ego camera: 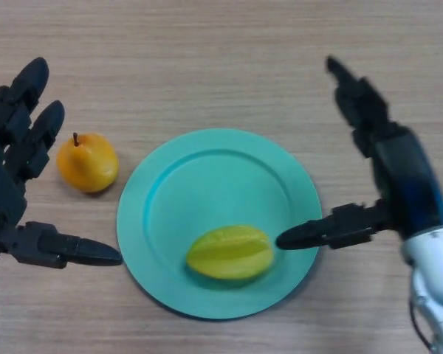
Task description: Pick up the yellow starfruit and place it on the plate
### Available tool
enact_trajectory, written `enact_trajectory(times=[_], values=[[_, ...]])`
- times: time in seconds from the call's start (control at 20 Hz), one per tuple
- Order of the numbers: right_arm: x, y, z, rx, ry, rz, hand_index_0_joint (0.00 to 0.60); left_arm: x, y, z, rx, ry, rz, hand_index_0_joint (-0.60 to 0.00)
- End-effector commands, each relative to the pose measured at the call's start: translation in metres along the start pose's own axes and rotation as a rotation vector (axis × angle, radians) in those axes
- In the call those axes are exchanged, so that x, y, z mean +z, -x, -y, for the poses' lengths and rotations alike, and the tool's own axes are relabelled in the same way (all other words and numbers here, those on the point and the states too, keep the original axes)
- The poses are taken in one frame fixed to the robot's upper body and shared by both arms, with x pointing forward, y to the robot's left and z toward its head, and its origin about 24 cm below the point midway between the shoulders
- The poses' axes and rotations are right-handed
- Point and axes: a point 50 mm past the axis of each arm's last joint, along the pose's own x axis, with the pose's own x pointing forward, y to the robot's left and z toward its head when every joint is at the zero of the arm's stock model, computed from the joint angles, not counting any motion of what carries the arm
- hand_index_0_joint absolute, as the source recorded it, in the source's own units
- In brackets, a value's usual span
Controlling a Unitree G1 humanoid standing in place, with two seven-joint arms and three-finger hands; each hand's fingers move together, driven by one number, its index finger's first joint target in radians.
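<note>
the yellow starfruit (229, 253) was seen lying on the plate (207, 169), in the near part of its well, with its long axis running across the view from left to right. the right hand (369, 147) was found spread wide and holding nothing: its thumb (310, 234) was stretched toward the fruit's right end, the tip just beside it or barely touching, which could not be settled, while the fingers (351, 88) were held straight and well away on the far side. the fruit thus lay to the inner side of the right hand, at thumb level, and this hand was clearly the nearer one.

the left hand (18, 147) was likewise seen open and empty, beside the plate's left rim, its thumb pointed at the rim without reaching the fruit. an orange pear (87, 162) was placed between that hand's fingers and the plate, apart from both.

the placing was judged as good as done. open table was left behind and to the outer side of the right hand, so a retreat that way was judged free, provided the thumb was not dragged across the fruit.
</note>
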Motion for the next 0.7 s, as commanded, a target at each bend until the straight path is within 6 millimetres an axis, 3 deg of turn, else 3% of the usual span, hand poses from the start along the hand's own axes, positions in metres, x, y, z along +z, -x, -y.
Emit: enact_trajectory(times=[0.05, 0.35, 0.7], values=[[0.03, 0.006, 0.025, -0.057, -0.001, 0.175, 0.0, 0.035, -0.002, -0.004, 0.009, -0.079, 0.201, 0.0], [0.033, 0.024, 0.034, -0.052, 0.0, 0.157, 0.0, 0.031, -0.006, 0.0, 0.028, -0.091, 0.217, 0.0], [0.036, 0.027, 0.035, -0.03, -0.032, 0.141, 0.0, 0.033, -0.013, -0.001, 0.057, -0.148, 0.209, 0.0]])
